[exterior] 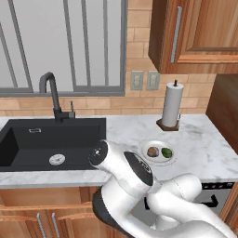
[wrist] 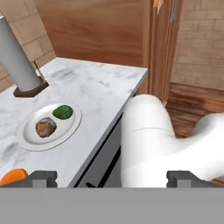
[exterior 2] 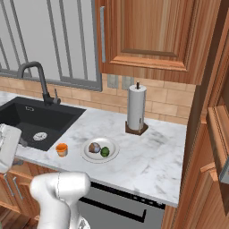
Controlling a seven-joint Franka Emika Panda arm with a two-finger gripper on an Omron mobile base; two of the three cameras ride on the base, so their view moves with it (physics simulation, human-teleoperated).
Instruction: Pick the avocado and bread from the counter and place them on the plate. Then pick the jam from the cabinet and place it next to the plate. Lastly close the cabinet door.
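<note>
Nearest us, our claw (wrist: 111, 177) stands wide and holds nothing. We still have to shut the tall cabinet (wrist: 162, 48), ahead beyond the counter (wrist: 96, 87) end. Left of the claw, the plate (wrist: 29, 138) carries bread (wrist: 45, 127) and avocado (wrist: 63, 112); the jam (wrist: 12, 176) sits just beside it.

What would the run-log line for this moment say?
avocado + bread: on plate | jam: on counter beside plate | claw: open, holding nothing | cabinet door: not yet shut
</note>
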